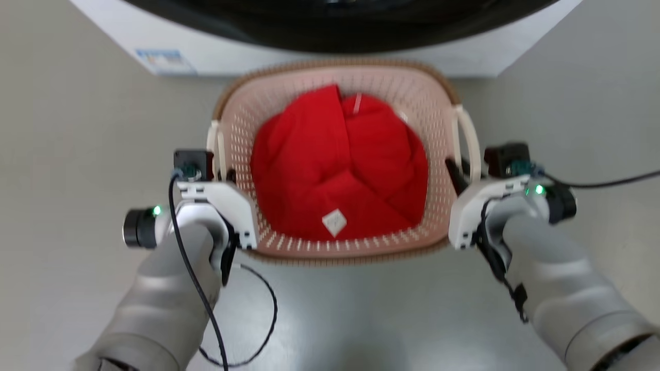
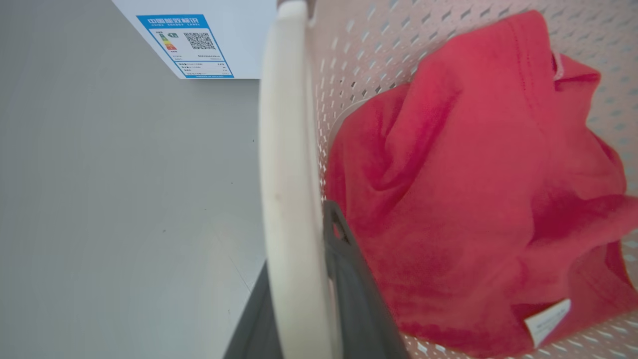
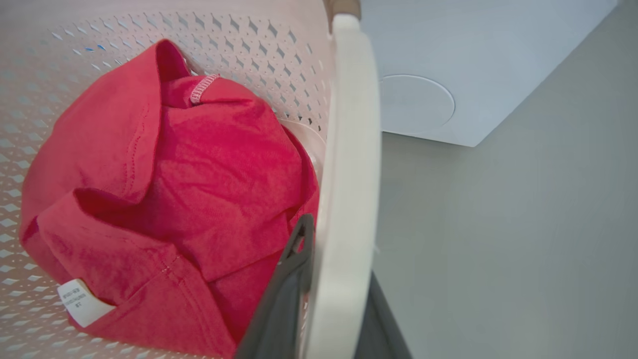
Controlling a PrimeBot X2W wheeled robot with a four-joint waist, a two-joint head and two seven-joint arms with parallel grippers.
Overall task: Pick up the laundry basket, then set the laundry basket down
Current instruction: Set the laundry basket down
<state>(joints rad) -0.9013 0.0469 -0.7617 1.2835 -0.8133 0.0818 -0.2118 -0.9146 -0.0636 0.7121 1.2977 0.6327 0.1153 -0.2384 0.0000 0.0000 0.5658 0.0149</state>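
Nearest me in the head view, a black cable (image 1: pixel 268 314) loops beside my left forearm over the grey floor (image 1: pixel 361 309); my left gripper (image 1: pixel 223 174) is clamped on the left loop handle (image 1: pixel 214 136) of the laundry basket (image 1: pixel 335 67), one dark finger on each side of the white band, as the left wrist view confirms (image 2: pixel 299 299); my right gripper (image 1: pixel 463 172) grips the right loop handle (image 1: pixel 470 139) the same way (image 3: pixel 339 289); the basket hangs or sits between the two, and I cannot tell whether it is off the floor; a crumpled red garment (image 1: pixel 340 170) with a white tag (image 1: pixel 334 222) lies inside it; just beyond the far rim stands the white washing machine (image 1: pixel 247 51), with a blue label (image 1: pixel 165 62) on its front.
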